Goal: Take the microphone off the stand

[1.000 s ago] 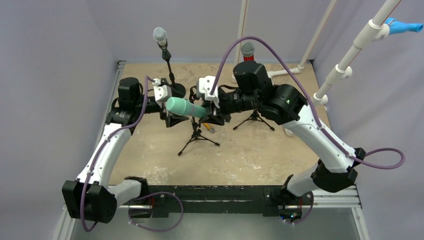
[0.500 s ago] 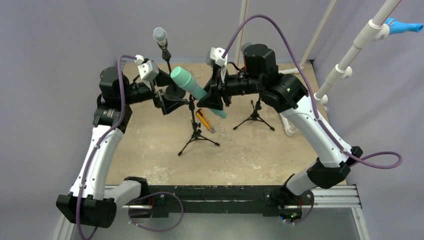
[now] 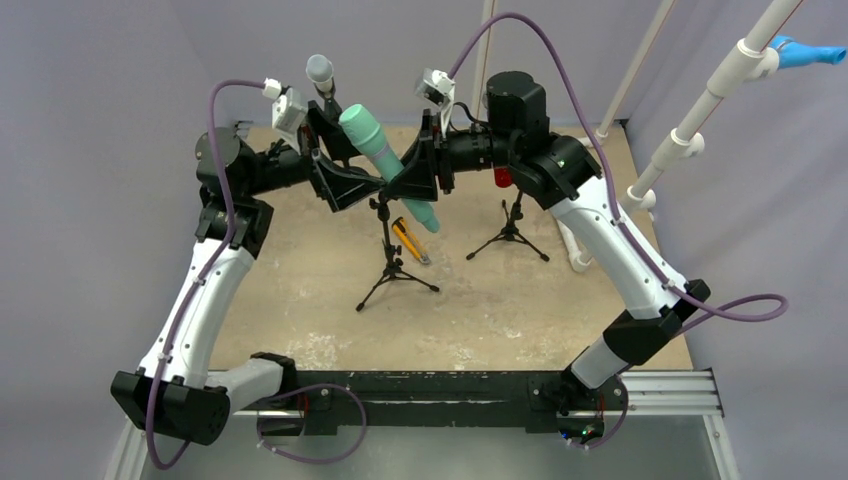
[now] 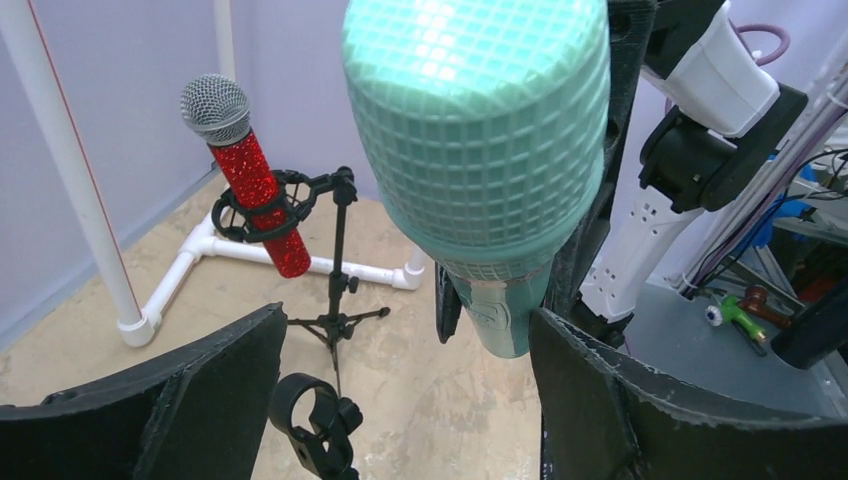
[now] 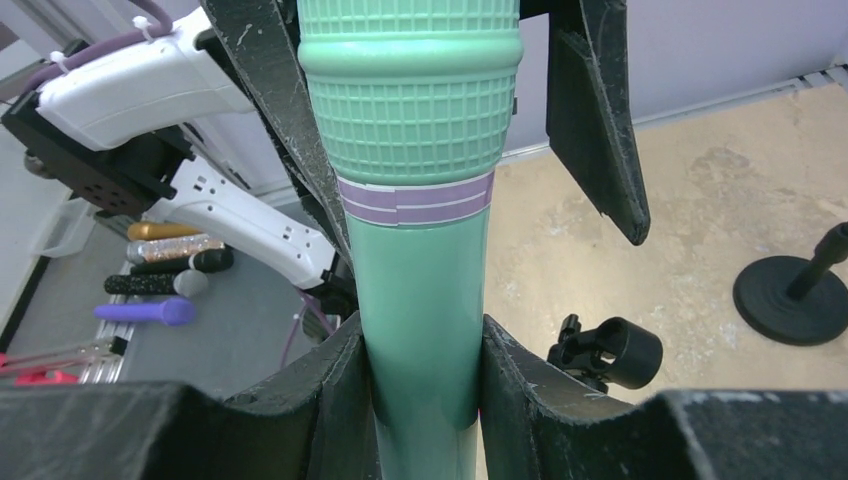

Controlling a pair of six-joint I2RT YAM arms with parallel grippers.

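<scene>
**Top view.** The stand (image 3: 392, 262) rests on its tripod near the middle of the table (image 3: 520, 310). A yellow tool (image 3: 410, 240) lies just right of its post. The microphone (image 3: 383, 160) is in the air above the stand and apart from it. It is tilted, with its head up toward the far left and its tail down toward the near right. The right gripper (image 3: 412, 180) is closed on the lower body of the microphone. The left gripper (image 3: 345, 185) faces it from the left with jaws wide apart. A second stand (image 3: 510, 235) is farther right, and a grey microphone (image 3: 319, 70) stands at the far edge.

**Right wrist view.** This view alone shows the grip: both fingers (image 5: 335, 400) press the smooth green shaft below a purple band. The left gripper's fingers flank the mesh head. The one on the right of this view is clearly apart from the head; whether the other touches it cannot be told. The stand's clip (image 5: 612, 352) sits lower right, apart from the microphone. Spare microphones (image 5: 150, 310) lie off the table at left.

**Left wrist view.** The head fills the upper centre, between the open jaws and above them. Only here is a red microphone (image 4: 250, 175) seen plainly, clipped on the second stand in front of white pipes (image 4: 190, 270).
</scene>
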